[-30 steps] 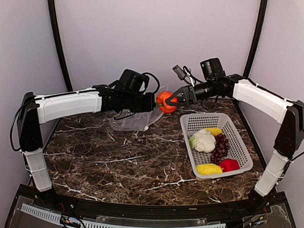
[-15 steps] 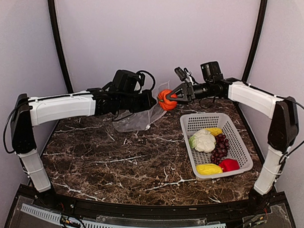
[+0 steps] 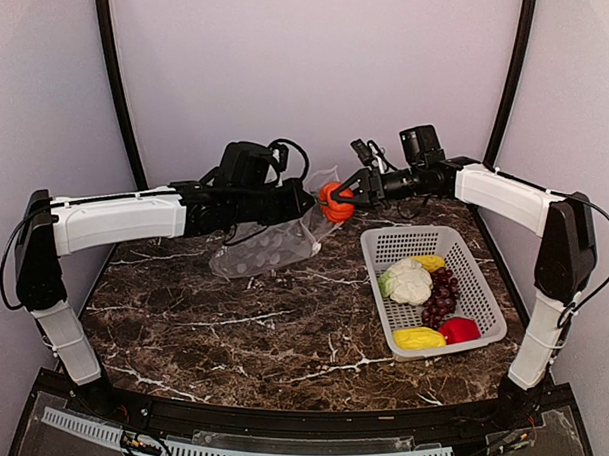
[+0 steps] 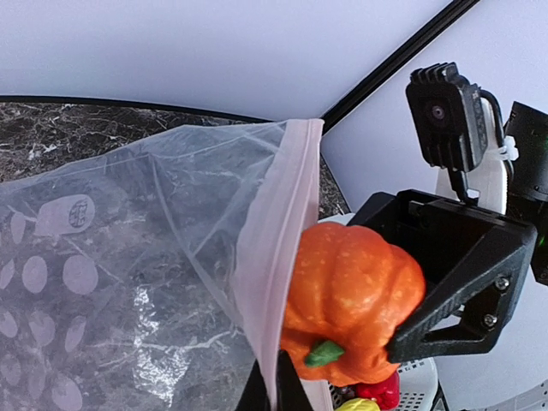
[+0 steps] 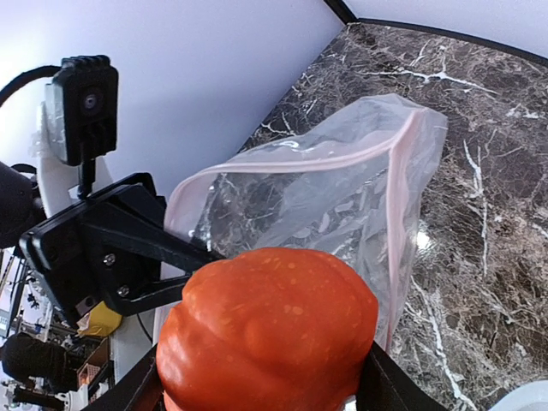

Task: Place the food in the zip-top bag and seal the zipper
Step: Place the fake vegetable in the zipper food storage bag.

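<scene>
Orange pumpkin is clamped tight in the right gripper, hanging right at the mouth of the zip-top bag, just beside the pinkish zipper and not inside yet. Meanwhile the left gripper pinches that mouth edge and holds it up, with the bag's far end sagging onto the marble table. Off to the right, the white basket holds the cauliflower, grapes, red pepper and 2 yellow pieces.
</scene>
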Action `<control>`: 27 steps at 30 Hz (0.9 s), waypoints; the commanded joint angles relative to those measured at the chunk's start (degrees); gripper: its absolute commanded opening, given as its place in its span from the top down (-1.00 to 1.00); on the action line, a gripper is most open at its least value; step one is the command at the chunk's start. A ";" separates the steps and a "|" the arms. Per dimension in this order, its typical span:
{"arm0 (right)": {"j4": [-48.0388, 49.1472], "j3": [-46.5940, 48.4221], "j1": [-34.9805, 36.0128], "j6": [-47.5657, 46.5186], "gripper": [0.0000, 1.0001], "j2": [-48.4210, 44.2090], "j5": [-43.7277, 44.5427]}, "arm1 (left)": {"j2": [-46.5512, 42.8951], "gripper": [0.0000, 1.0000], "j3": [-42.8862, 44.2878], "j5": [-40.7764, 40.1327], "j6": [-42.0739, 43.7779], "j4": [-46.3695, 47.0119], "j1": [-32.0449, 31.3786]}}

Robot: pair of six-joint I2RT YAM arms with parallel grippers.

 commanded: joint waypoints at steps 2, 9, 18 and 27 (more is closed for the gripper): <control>-3.79 1.82 2.15 -4.39 0.14 -0.24 7.48 | -3.12 0.99 -0.72 -0.03 -0.16 2.76 -0.59; -9.41 4.83 6.99 -12.61 0.13 0.23 17.94 | -2.81 0.99 -0.48 0.25 -0.12 3.62 -1.04; -13.35 8.77 9.49 -19.24 -0.70 -1.59 21.99 | -2.67 0.99 -0.82 -0.24 -0.47 1.91 -1.20; -18.12 12.35 9.13 -27.25 -0.76 -6.07 21.12 | -2.26 0.99 -0.42 -1.18 -0.01 -3.61 -0.41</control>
